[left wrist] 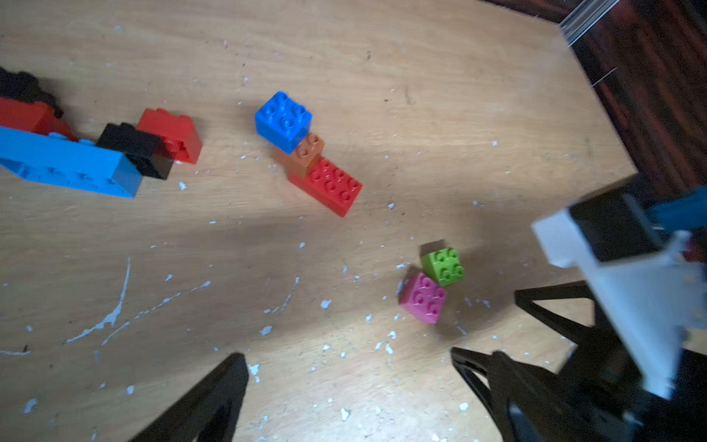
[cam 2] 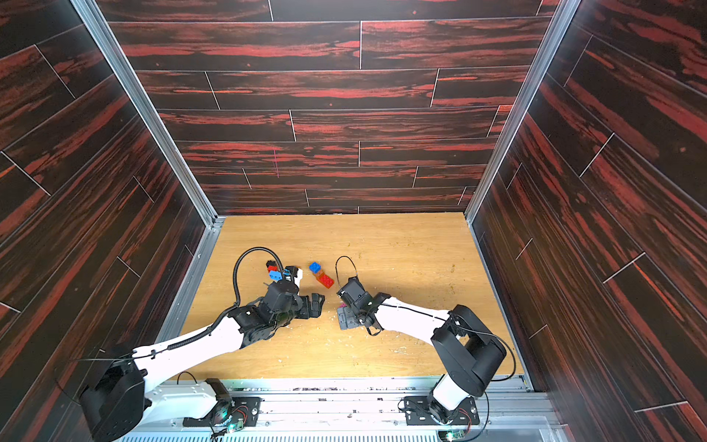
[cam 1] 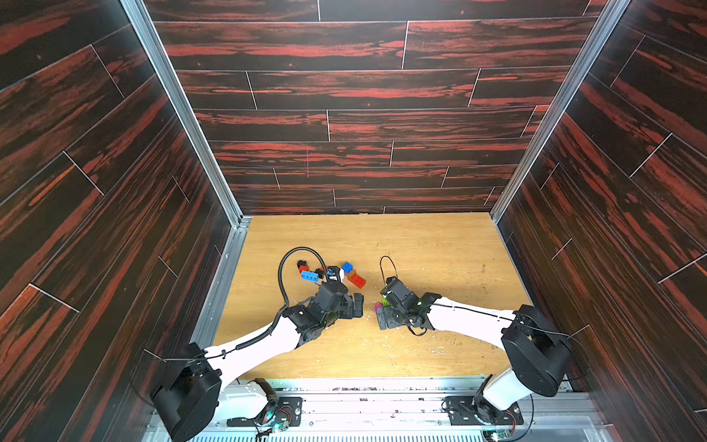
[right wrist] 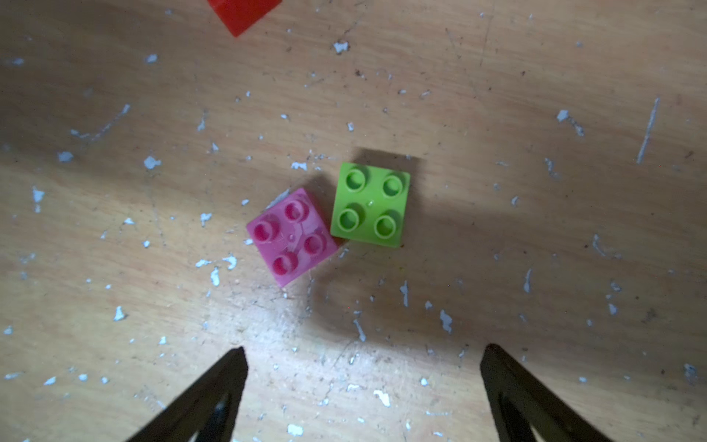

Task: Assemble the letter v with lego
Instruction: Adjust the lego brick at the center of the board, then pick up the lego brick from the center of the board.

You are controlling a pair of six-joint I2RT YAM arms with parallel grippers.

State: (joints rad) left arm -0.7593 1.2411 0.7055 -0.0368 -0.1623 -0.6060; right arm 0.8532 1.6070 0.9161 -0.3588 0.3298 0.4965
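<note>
The lego lies in three clusters on the wooden table (cam 1: 440, 268). In the left wrist view a long light-blue brick (left wrist: 69, 164) lies with a black brick (left wrist: 134, 147) and red brick (left wrist: 172, 132). A blue square (left wrist: 283, 120), an orange brick (left wrist: 308, 151) and a long red brick (left wrist: 331, 185) form a diagonal row. A green brick (right wrist: 370, 204) and a pink brick (right wrist: 291, 236) touch at a corner, just ahead of my right gripper (right wrist: 365, 350), which is open and empty. My left gripper (left wrist: 346, 356) is open over bare table, facing the right one (cam 1: 382, 319).
Dark wood-patterned walls (cam 1: 114, 191) close in the table on three sides. A metal rail (cam 1: 382, 394) with the arm bases runs along the near edge. White flecks litter the table. The right arm's wrist (left wrist: 612, 306) shows close beside my left gripper.
</note>
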